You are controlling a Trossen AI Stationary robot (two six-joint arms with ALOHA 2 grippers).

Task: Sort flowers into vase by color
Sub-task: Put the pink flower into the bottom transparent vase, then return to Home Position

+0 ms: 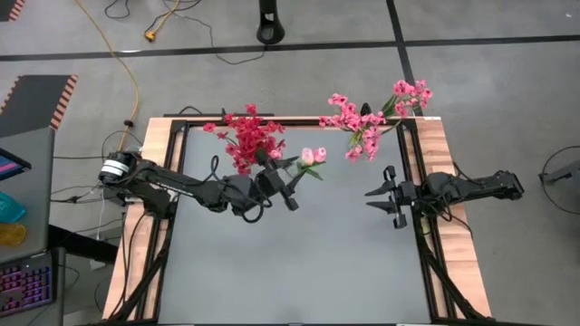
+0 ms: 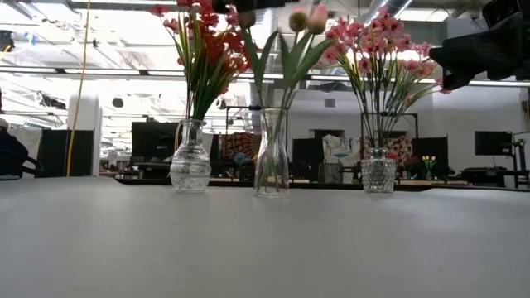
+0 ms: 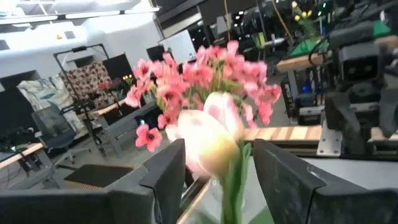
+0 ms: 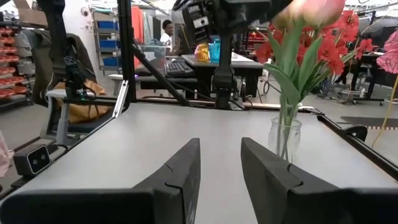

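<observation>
Above the middle vase (image 2: pixel 272 157), my left gripper (image 1: pixel 288 186) sits open astride the upright tulip stems (image 3: pixel 231 186); the right gripper (image 1: pixel 388 195), open and empty, waits farther off.

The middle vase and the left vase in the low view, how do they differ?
The middle vase is tall and slim with smooth glass; the left vase is shorter, round-bellied and textured. The middle vase holds pale pink buds; the left vase holds deep red clusters. Both are clear glass, upright, in one row.
</observation>
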